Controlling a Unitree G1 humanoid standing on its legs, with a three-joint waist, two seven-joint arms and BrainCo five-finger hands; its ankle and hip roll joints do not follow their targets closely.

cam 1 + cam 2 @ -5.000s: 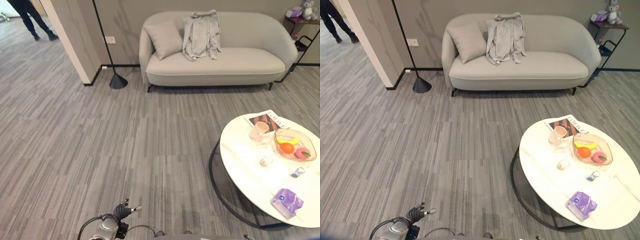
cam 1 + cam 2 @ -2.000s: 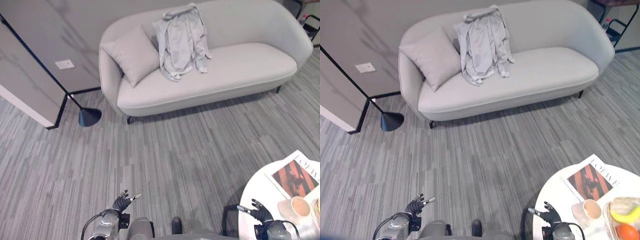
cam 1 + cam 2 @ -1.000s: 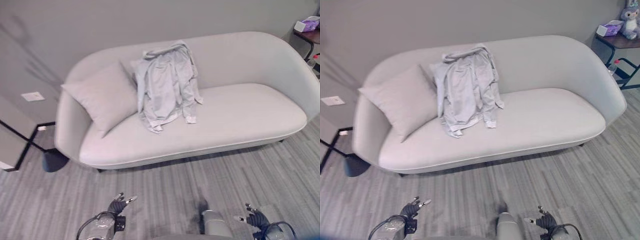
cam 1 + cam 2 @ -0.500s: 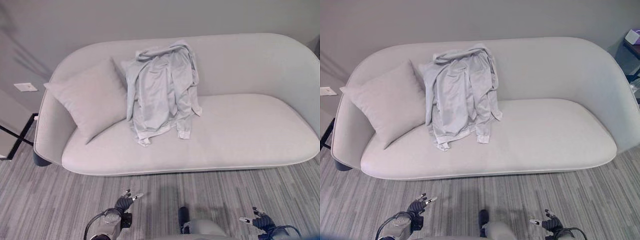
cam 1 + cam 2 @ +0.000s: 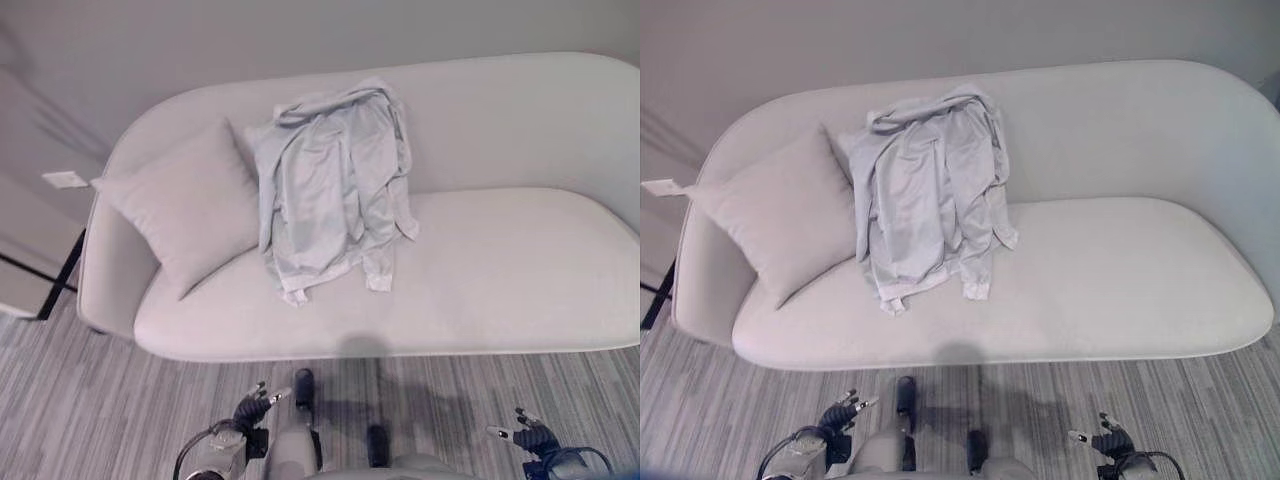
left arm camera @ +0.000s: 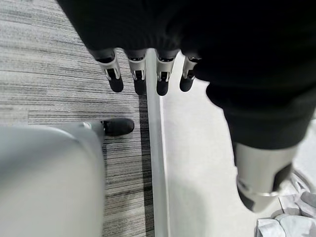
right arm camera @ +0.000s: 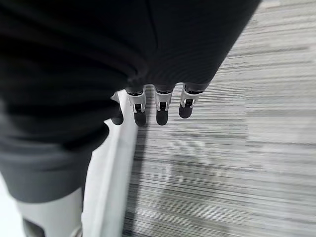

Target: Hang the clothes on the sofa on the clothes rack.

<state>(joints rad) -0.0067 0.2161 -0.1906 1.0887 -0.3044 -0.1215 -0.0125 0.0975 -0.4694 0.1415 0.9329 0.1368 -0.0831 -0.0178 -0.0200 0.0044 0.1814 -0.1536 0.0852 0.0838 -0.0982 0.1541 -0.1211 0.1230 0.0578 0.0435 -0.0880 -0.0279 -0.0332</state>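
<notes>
Sofa (image 5: 500, 270) now closer than a moment ago (camera moved); grey jacket (image 5: 335, 185) untouched, left hand (image 5: 255, 408) and right hand (image 5: 533, 441) loosely spread, empty.

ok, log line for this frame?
stage: at sofa | shirt: draped on backrest beside pillow, untouched | left hand: open, empty | right hand: open, empty

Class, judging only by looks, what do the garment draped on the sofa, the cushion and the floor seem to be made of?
Grey jacket: thin, soft woven cloth, slightly sheeny; it creases and droops over the sofa back. Cushion: matt woven upholstery fabric, probably padded, since it looks plump. Floor: likely short-pile carpet with grey streaks, though streaked vinyl cannot be ruled out.
</notes>
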